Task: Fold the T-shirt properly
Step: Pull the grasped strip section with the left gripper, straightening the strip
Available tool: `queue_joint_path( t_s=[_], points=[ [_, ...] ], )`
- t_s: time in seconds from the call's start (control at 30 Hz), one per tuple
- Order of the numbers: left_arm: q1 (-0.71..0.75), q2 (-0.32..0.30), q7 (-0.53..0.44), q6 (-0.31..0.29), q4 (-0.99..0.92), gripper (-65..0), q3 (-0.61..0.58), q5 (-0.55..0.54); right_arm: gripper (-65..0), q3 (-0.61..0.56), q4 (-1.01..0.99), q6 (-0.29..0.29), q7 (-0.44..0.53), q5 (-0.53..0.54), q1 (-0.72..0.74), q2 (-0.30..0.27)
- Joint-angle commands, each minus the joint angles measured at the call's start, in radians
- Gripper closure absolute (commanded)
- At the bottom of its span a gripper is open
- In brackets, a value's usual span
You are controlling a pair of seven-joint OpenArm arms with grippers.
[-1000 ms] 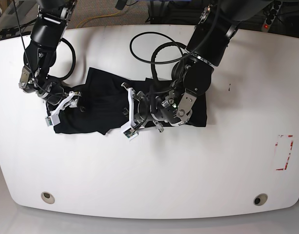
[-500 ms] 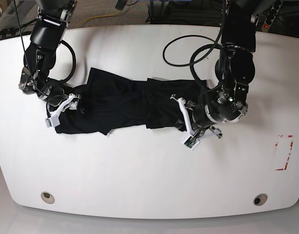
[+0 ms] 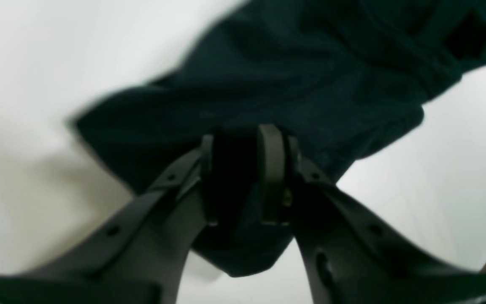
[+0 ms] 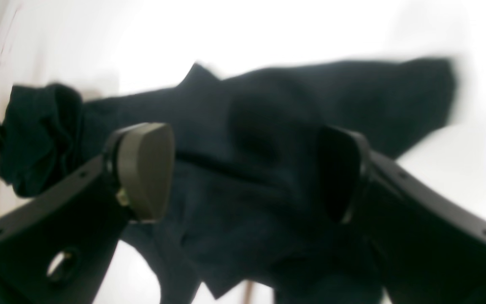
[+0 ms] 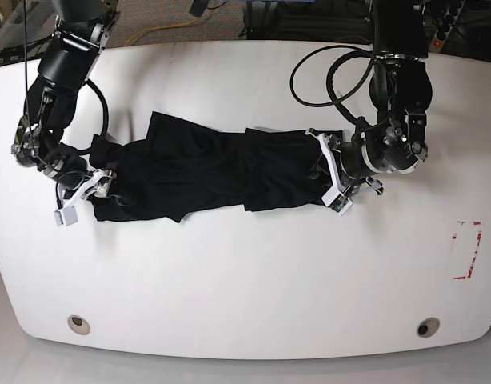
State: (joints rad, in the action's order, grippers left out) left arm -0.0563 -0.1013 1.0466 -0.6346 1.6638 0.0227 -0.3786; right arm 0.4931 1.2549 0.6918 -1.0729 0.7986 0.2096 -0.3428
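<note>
The black T-shirt [image 5: 205, 168] lies stretched out in a long band across the white table [image 5: 245, 272]. My left gripper [image 5: 332, 176] is at the shirt's right end. In the left wrist view it [image 3: 239, 141] is slightly open above the T-shirt [image 3: 310, 71]. My right gripper [image 5: 79, 196] is at the shirt's left end. In the right wrist view it [image 4: 243, 169] is open, its fingers wide apart over the bunched T-shirt [image 4: 268, 109].
A red marked rectangle [image 5: 467, 250] is on the table at the right. Two round holes [image 5: 79, 323] [image 5: 427, 327] sit near the front edge. A black cable loop [image 5: 333, 72] hangs over the table's back right.
My left gripper moved from the shirt's middle to its right end, and the cloth is about as long as before. My right gripper shifted slightly left and up at the left end.
</note>
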Motion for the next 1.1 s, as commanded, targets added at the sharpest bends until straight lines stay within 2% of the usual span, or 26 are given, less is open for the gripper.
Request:
queue_joint_path(
  t_s=[0.0, 0.13, 0.27, 0.33, 0.4, 0.5, 0.57, 0.87, 1.07],
  points=[
    [-0.018, -0.028, -0.025, -0.006, -0.038, -11.7, 0.004, -0.01, -50.9, 0.025, 0.021, 0.006, 0.003, 0.051, 0.034, -0.032],
    [-0.015, -0.064, -0.047, -0.035, -0.05, -11.7, 0.004, -0.015, -50.9, 0.045, -0.011, 0.006, 0.0, 0.054, 0.064, -0.077],
    [-0.015, -0.099, -0.013, -0.064, 0.023, -11.7, 0.015, -0.015, -51.0, 0.046, -0.157, 0.006, 0.0, 0.063, 0.098, -0.12],
    [-0.015, -0.104, -0.006, -0.064, 0.046, -11.7, 0.043, -0.015, -53.9, 0.046, -0.237, 0.006, 0.004, 0.058, 0.112, -0.131],
    [-0.015, -0.107, -0.006, -0.064, 0.048, -11.7, 0.067, -0.015, -60.1, 0.046, -0.303, 0.006, 0.015, 0.06, 0.113, -0.134],
    [-0.017, -0.107, -0.006, -0.064, 0.045, -11.7, 0.076, -0.012, -65.0, 0.046, -0.323, 0.006, 0.021, 0.057, 0.11, -0.131],
    [-0.015, -0.107, -0.006, -0.064, 0.048, -11.7, 0.076, -0.012, -63.9, 0.046, -0.324, 0.006, 0.023, 0.057, 0.093, -0.124],
    [-0.014, -0.13, -0.013, -0.064, -0.055, -11.7, 0.082, -0.009, -57.5, 0.04, -0.321, 0.006, 0.023, 0.057, 0.04, -0.029],
    [-0.015, -0.133, -0.095, -0.064, -0.139, -11.7, 0.078, -0.006, -57.4, 0.04, -0.321, 0.006, 0.023, 0.055, 0.038, 0.026]
  ],
)
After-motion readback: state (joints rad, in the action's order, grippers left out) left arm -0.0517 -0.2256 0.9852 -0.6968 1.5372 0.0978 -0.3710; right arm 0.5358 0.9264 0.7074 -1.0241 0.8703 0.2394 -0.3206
